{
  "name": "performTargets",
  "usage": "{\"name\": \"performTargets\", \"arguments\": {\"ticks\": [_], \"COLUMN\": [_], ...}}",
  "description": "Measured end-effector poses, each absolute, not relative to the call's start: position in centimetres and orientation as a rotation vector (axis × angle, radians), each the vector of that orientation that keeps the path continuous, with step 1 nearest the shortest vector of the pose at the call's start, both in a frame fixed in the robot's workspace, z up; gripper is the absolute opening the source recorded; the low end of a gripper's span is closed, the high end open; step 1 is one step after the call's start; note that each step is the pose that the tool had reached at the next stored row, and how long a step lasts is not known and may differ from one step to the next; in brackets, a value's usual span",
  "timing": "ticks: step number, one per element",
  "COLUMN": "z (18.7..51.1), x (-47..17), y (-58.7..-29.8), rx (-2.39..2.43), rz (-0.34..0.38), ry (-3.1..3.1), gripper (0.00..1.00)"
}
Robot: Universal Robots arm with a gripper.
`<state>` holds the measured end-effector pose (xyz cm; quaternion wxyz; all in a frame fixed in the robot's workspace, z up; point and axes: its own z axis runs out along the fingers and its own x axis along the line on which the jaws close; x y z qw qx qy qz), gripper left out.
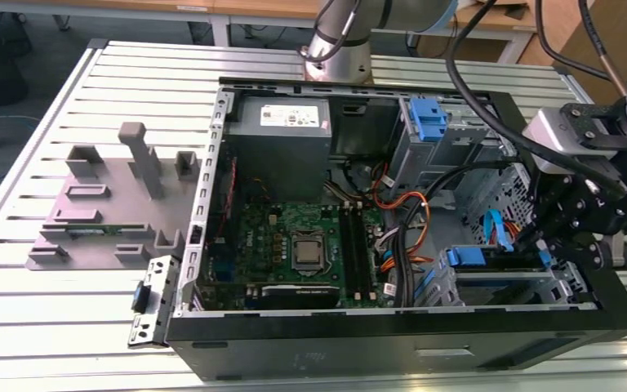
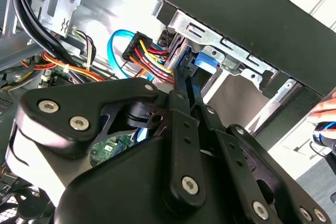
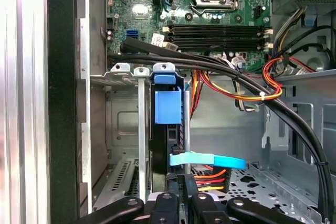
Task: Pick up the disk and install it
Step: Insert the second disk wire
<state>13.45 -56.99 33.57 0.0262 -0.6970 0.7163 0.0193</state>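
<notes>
The disk stands on edge in the drive cage at the front corner of the open computer case, on the exterior view's right. In the first wrist view the disk is a dark slab between the metal cage walls, capped by its blue rail tab. My gripper hangs right behind it. Its fingers are shut together with no gap in the second wrist view, and the gripper has its tips beside the blue rail. Nothing shows between the fingers. In the first wrist view the gripper sits at the disk's near end.
A blue data cable and a bundle of coloured power wires lie close by the fingers. Thick black cables cross above the cage. The motherboard, power-supply box and a tall blue clip fill the case. A grey fixture stands outside it.
</notes>
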Motion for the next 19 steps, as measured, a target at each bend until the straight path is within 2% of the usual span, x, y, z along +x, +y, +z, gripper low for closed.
{"name": "performTargets", "arguments": {"ticks": [19], "z": [33.66], "x": [13.45], "y": [-57.39], "rx": [-2.153], "rz": [0.059], "ry": [2.212], "gripper": [0.16]}}
